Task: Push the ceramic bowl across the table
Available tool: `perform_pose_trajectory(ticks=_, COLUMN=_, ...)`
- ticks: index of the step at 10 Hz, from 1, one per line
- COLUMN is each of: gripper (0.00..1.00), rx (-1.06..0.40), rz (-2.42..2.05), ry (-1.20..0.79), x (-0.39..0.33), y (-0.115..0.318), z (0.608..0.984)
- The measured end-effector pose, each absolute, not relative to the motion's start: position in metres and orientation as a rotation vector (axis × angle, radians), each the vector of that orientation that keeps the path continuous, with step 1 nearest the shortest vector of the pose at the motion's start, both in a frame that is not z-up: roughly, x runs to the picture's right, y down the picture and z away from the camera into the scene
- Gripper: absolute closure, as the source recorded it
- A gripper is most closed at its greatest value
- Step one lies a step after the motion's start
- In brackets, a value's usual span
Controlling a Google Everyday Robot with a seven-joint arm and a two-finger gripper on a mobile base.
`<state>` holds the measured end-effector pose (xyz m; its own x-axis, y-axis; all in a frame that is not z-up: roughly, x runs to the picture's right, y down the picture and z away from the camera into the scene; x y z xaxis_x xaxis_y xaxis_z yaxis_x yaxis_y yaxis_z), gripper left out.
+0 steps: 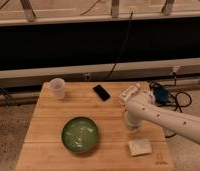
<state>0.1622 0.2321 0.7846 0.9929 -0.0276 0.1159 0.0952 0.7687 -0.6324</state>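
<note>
Gripper (131, 124) over the desk (43, 130), right of centre; whether open or closed cannot be told. Ceramic bowl (80, 135) to its left, apart, near the front edge; whitish cup (57, 88) at the back-left corner.

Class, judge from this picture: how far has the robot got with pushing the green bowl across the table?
Nothing looks done: the ceramic bowl sits untouched on the table. In hand: the gripper hangs low to the bowl's right, apart from it. Left: closing the gap and the whole push.
</note>
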Motion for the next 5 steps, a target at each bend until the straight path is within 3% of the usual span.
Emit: perform_pose_trajectory(ticks=5, gripper=0.97, rx=-0.727, rz=-0.1, ry=-0.128, x=0.145, y=0.237, z=0.794)
